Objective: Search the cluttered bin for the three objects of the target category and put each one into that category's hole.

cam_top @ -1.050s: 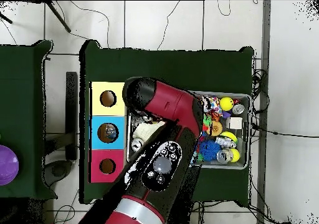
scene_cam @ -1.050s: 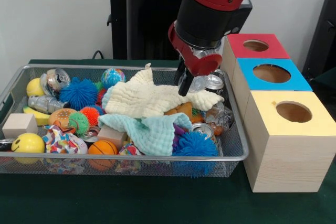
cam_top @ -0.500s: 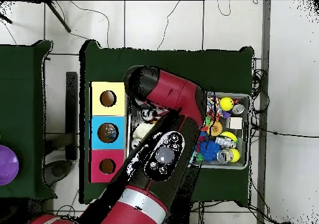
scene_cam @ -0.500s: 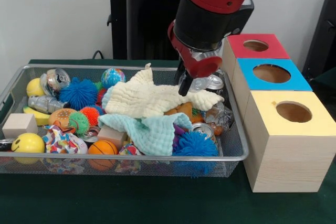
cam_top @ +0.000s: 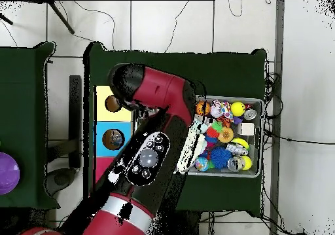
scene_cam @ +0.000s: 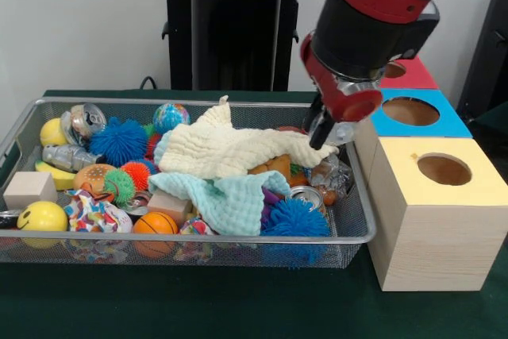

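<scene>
One clear plastic item is sitting pinched in the gripper [scene_cam: 325, 129], whose fingers are looking closed down onto it, though the grip is partly hidden. It is hanging over the right end of the wire bin [scene_cam: 361, 220], just beside the box row. The blue box's hole [scene_cam: 410, 110] is lying to picture-right and slightly higher, so I judge the carry is heading sideways there. Cans are waiting in the bin.

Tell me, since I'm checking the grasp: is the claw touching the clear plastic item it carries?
Touching. In the front view the claw is closed round the clear plastic item, which hangs above the wire bin, beside the blue-topped box.
</scene>
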